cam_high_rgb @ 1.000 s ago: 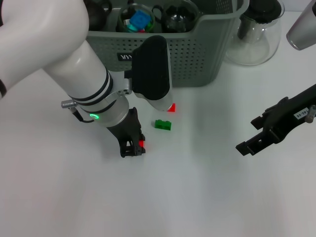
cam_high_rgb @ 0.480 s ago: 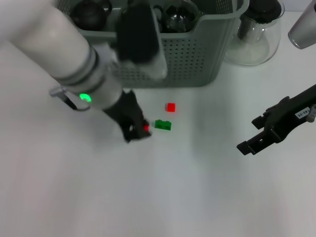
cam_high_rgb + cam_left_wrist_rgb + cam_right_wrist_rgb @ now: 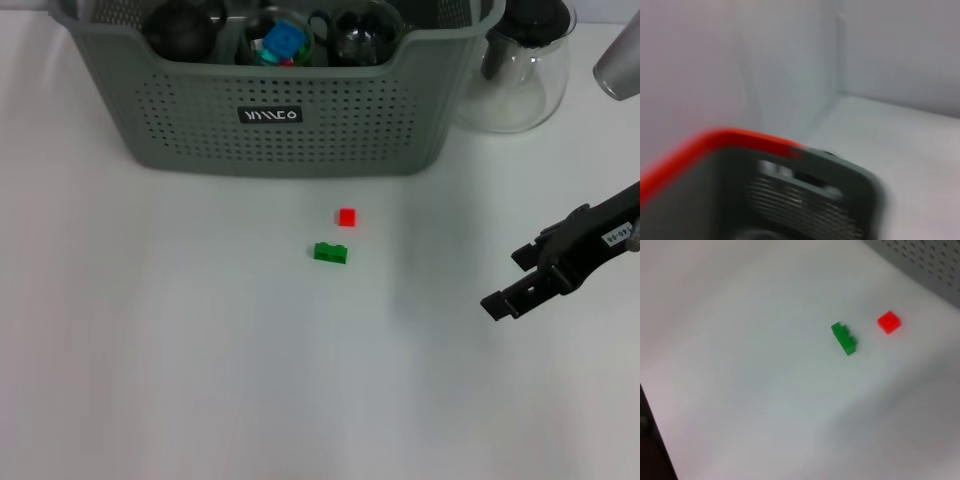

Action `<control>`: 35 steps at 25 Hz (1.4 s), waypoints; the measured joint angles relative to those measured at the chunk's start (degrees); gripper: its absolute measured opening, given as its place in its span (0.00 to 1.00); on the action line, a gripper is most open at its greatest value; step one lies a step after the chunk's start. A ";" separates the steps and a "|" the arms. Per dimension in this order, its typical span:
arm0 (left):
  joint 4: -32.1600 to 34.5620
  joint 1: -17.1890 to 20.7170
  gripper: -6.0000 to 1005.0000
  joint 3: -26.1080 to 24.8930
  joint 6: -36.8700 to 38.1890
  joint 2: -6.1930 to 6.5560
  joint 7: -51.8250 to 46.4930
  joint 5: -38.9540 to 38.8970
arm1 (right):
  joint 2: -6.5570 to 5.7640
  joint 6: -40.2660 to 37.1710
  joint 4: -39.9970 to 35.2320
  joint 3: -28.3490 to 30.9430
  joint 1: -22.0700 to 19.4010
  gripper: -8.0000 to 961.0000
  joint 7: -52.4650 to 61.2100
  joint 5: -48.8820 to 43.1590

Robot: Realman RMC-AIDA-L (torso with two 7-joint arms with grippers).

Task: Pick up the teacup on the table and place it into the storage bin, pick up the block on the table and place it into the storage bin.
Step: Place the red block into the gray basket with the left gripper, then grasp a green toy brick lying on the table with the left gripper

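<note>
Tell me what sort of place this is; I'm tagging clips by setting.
Probably a lab tabletop staged for tidying practice: a plain white table with toy blocks, a green block and a red block, before a storage bin, beside a glass pitcher.

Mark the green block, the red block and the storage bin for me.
green block (image 3: 330,253), head view, middle of its top face.
red block (image 3: 346,217), head view, centre of the cube.
storage bin (image 3: 180,110), head view, perforated front wall beside the label.
</note>
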 joint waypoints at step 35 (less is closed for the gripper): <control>-18.63 -5.87 0.66 0.13 -9.43 4.18 3.61 0.24 | -0.03 1.31 6.08 1.95 3.35 0.96 0.19 0.80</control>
